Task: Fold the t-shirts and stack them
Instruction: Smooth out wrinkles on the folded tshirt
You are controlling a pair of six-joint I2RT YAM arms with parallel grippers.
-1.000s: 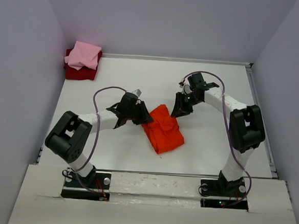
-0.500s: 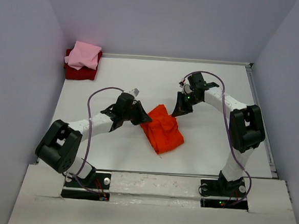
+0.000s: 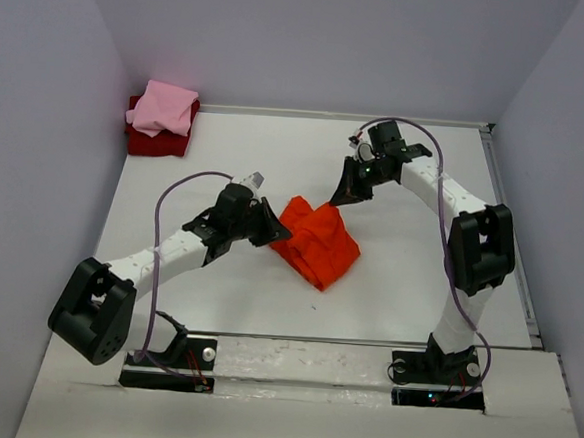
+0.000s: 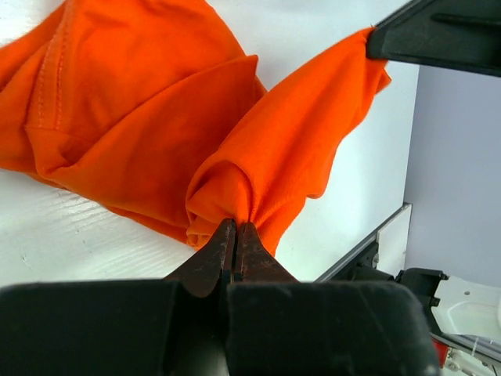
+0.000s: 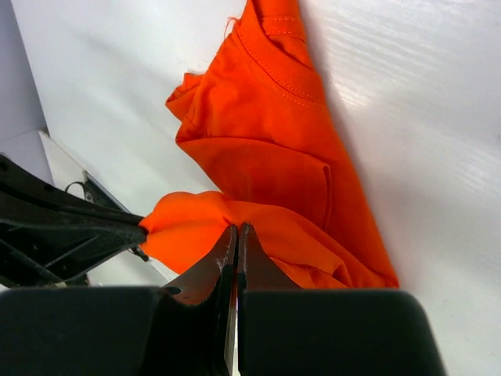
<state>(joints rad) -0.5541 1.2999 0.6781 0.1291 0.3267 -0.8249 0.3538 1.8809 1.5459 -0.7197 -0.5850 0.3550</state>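
Okay, lift step: both pinched corners needed raising level and taut, else the orange-red t-shirt (image 3: pixel 315 243), mid-table, would likely bunch. Left jaws were fully closed, pinching a gathered corner on its left side. Right jaws were closed too, pinching the far corner. Pink t-shirt (image 3: pixel 164 108) sat on dark red t-shirt (image 3: pixel 157 143) in the table's far left corner.

right gripper (image 5: pixel 236 231) tight on orange-red t-shirt (image 5: pixel 266 149) fold; left gripper (image 5: pixel 141 229), seemingly, alongside
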